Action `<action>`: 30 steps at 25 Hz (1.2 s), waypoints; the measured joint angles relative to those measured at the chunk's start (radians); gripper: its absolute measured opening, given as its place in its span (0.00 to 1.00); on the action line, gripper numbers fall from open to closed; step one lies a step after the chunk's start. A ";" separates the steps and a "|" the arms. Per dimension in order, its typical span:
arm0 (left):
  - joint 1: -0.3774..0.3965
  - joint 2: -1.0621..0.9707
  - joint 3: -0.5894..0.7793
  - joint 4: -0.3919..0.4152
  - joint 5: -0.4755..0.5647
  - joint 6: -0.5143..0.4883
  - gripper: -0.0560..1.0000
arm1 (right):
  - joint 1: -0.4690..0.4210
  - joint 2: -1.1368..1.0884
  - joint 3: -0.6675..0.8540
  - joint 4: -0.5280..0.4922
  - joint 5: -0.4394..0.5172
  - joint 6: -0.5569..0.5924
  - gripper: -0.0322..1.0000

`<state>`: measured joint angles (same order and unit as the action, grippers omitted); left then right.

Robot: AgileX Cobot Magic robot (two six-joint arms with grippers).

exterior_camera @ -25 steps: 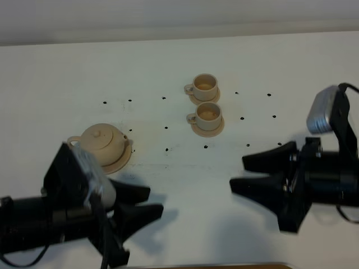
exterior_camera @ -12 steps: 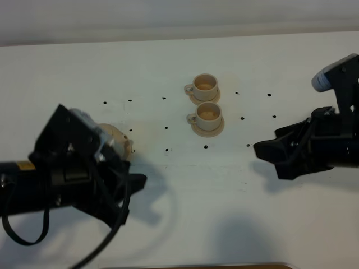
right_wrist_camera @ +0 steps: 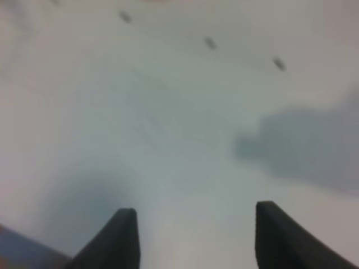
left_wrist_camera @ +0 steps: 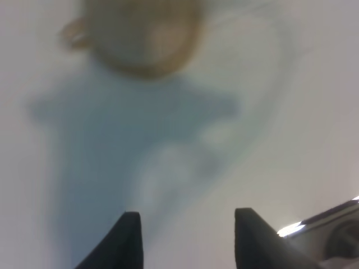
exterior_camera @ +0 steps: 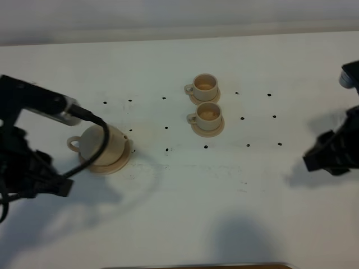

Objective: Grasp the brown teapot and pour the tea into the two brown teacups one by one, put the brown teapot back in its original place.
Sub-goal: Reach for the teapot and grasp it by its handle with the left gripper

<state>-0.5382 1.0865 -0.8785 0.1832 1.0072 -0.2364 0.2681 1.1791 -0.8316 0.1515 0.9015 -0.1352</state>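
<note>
Both arms have drawn back outward from the squat tan clay teapot [exterior_camera: 116,143]. It sits on its flat round tan saucer [exterior_camera: 112,167], left of the two small tan teacups [exterior_camera: 208,115]. The left gripper [left_wrist_camera: 188,216] and right gripper [right_wrist_camera: 196,208] both gape empty.

white table [exterior_camera: 185,190] | on it: large saucer [exterior_camera: 110,167], two small saucers [exterior_camera: 208,133] | black dots [exterior_camera: 166,128], possibly holes

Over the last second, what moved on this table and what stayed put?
Both arms drew back outward. The left claw swung to the left, beyond the teapot, and the right claw retreated to the right edge. Both claws are open and empty, and nothing was grabbed or released. The teapot on its saucer and the two cups stayed where they were.
</note>
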 joint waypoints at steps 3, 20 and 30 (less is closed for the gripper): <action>0.000 0.000 -0.003 0.038 0.081 -0.035 0.48 | 0.000 -0.040 -0.002 -0.069 0.096 0.049 0.45; 0.000 0.000 0.005 -0.011 -0.073 -0.041 0.48 | 0.000 -0.859 0.184 -0.130 0.320 0.090 0.45; 0.000 0.171 0.005 0.035 -0.369 -0.117 0.48 | 0.000 -1.057 0.283 -0.064 0.267 0.038 0.45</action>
<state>-0.5382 1.2578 -0.8739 0.2178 0.6386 -0.3533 0.2681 0.1218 -0.5488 0.0872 1.1683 -0.0977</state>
